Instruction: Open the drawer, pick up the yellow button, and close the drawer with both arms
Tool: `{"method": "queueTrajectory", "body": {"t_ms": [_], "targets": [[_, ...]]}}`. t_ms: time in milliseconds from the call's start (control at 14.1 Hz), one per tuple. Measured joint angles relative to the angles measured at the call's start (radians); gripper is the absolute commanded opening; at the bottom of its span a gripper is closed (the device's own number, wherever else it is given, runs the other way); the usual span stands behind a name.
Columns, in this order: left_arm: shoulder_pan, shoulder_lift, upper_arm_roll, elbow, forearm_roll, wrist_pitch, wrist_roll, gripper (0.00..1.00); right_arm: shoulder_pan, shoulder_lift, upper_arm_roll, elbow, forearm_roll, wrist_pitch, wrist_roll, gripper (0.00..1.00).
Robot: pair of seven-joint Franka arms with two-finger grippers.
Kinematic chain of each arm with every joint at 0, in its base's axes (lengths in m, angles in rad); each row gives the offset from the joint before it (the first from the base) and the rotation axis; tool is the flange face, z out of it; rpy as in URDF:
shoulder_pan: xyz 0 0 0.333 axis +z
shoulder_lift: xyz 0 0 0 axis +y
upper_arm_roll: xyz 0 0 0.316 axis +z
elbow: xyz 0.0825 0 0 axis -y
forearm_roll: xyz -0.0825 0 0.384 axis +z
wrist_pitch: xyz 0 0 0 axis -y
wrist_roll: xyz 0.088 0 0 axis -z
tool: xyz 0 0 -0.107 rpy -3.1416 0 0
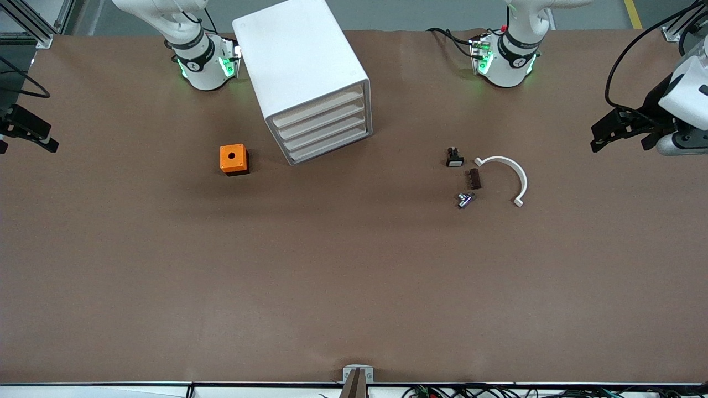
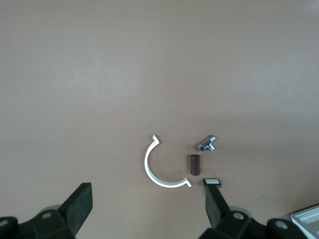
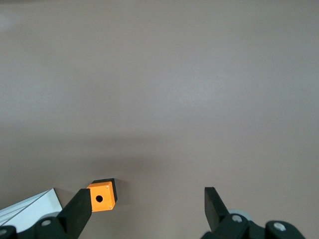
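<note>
The white cabinet [image 1: 301, 61] stands between the two arm bases with its front turned toward the front camera. Its top drawer [image 1: 319, 108] is shut, like the three below it. The button is not in view. My left gripper [image 1: 619, 138] hangs high at the left arm's end of the table, open and empty. In the left wrist view [image 2: 148, 204] it is well above a group of small parts. My right gripper [image 1: 27, 132] hangs high at the right arm's end, open and empty. In the right wrist view [image 3: 148, 206] the orange cube shows far below it.
An orange cube with a hole [image 1: 234, 159] [image 3: 101, 196] sits beside the cabinet toward the right arm's end. Toward the left arm's end lie a black-and-white part [image 1: 454, 158] [image 2: 212, 182], a dark brown block [image 1: 474, 178], a metal fitting [image 1: 465, 199] and a white curved clip [image 1: 509, 174] [image 2: 154, 172].
</note>
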Motion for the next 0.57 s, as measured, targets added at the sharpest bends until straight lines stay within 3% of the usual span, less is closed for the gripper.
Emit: {"method": "queueTrajectory", "body": {"t_ms": [567], "targets": [[-0.001, 0.009, -0.001, 0.005, 0.0, -0.011, 0.0, 1.0, -0.001, 0.0, -0.002, 0.005, -0.002, 0.001, 0.0, 1.0]]}}
